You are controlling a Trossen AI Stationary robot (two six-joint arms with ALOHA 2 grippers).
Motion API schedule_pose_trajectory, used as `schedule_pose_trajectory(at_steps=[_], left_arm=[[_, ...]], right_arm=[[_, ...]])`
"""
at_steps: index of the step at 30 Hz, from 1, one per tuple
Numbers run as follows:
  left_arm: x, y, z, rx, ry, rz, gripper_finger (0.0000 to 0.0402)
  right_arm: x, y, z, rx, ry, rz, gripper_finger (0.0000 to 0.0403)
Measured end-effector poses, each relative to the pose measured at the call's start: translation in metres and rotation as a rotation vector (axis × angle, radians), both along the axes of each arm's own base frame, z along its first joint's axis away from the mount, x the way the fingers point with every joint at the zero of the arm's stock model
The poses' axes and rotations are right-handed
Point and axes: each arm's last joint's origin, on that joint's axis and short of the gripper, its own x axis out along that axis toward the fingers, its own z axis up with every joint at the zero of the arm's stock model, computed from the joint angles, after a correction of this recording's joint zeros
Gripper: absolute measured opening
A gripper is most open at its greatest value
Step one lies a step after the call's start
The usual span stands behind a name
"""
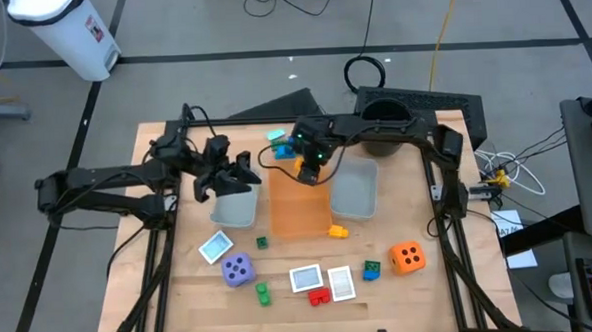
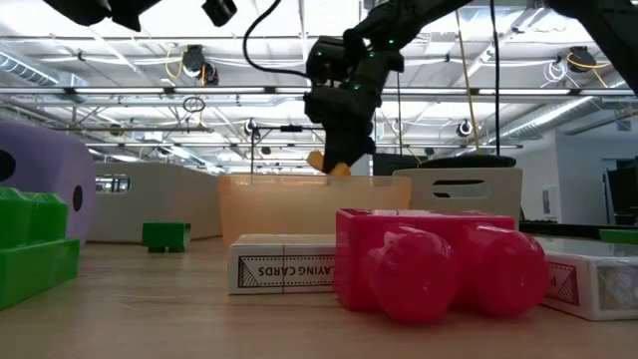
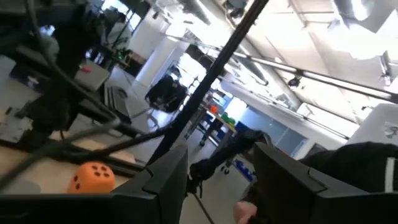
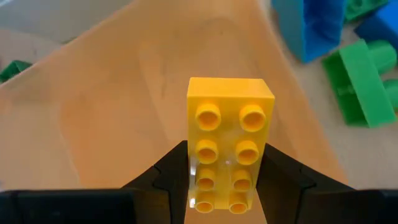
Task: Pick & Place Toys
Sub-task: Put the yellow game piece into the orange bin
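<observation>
Studded yellow brick point(image 4: 229, 143) (glossy plastic) pinched by right gripper point(image 4: 227, 186).

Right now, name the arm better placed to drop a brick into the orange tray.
Right. Its hand already grips a yellow brick directly above the orange tray. The left hand hovers over the left grey tray.

A yellow brick point(image 4: 229, 140) sits between dark fingers over the translucent orange tray point(image 1: 300, 208). At its 3 and 9 o'clock stand grey trays point(image 1: 354, 191). At 5 o'clock lies an orange die with black spots point(image 1: 408, 257); at 7 o'clock, a purple die point(image 1: 237, 270), also black-spotted.
</observation>
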Motion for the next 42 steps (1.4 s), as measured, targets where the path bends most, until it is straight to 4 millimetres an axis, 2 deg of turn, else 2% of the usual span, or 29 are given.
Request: schedule_pose_trajectory(at_steps=[4,10,15,22,30,39,42], left_arm=[[-0.008,0.004,0.006,-0.01,-0.018,0.026,0.0186],[-0.025,0.007,0.018,0.007,-0.08,0.065,0.0187],[-0.034,0.01,0.023,0.007,-0.103,0.088,0.0186],[-0.036,0.015,0.023,-0.003,-0.093,0.1,0.0186],[-0.036,0.016,0.022,-0.002,-0.088,0.106,0.0186],[-0.034,0.016,0.019,0.002,-0.051,0.091,0.0187],[-0.034,0.016,0.017,0.01,-0.041,0.095,0.0187]], right_arm=[[0.012,-0.007,0.0,-0.021,0.016,0.046,0.0137],[0.023,-0.013,-0.007,-0.089,0.147,0.136,0.0137],[0.024,-0.014,-0.025,-0.092,0.267,0.211,0.0143],[0.025,-0.015,-0.033,-0.131,0.31,0.252,0.014],[0.025,-0.017,-0.032,-0.211,0.322,0.326,0.0142],[0.029,-0.008,-0.032,-0.231,0.31,0.397,0.0142],[0.031,-0.007,-0.041,-0.221,0.329,0.409,0.0142]])
